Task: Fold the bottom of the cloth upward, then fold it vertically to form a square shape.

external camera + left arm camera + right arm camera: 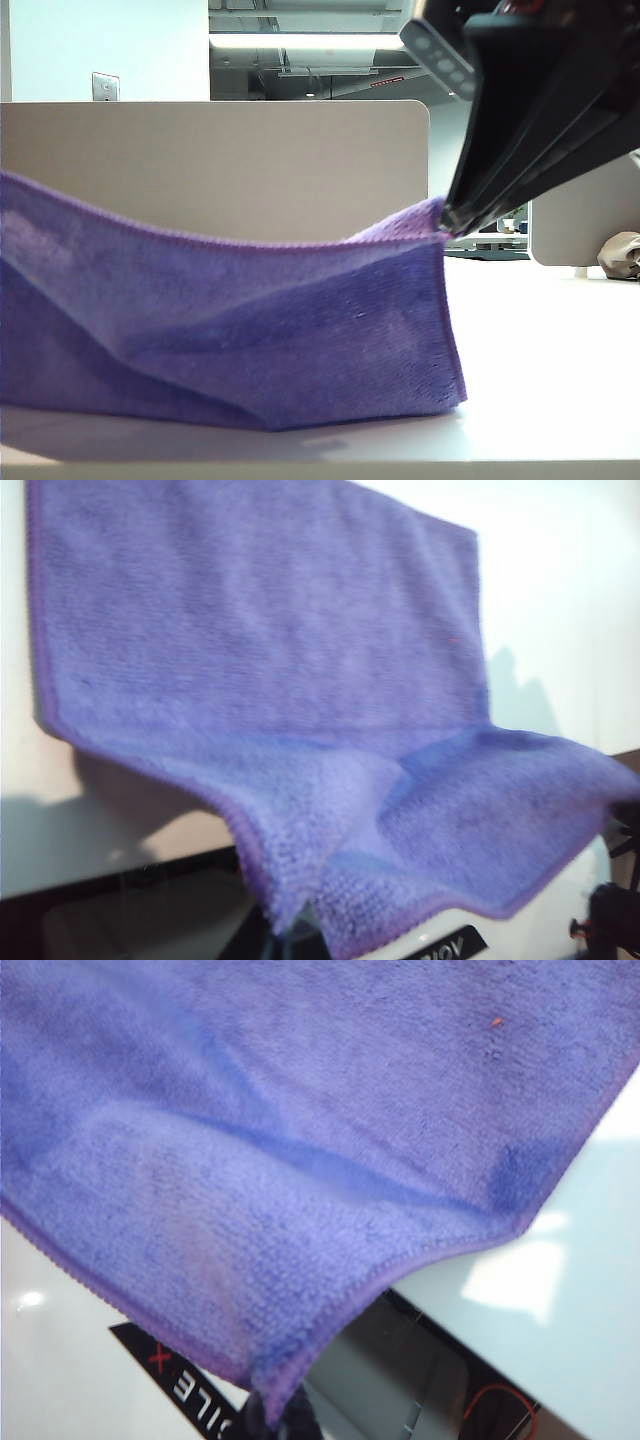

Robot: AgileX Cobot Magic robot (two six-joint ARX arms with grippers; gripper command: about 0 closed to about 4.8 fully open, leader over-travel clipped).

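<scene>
The cloth (230, 340) lies on the white desk (540, 360) with its near edge raised clear of the surface and the remainder trailing flat behind. The right tool (447, 222) is clenched on the right-hand corner of that raised edge; in the right wrist view the corner (275, 1385) runs down between the jaws. The left tool (290, 930) is largely hidden by fabric, but the hem bunches into it and it appears clenched on the opposite corner.

Handling: light, soft and limp. The edge sags between the two holds and diagonal creases run across the hanging panel. The fuzzy pile should grip well. The best hold is at the stitched hem corners, kept level and taut while carried upward.
</scene>
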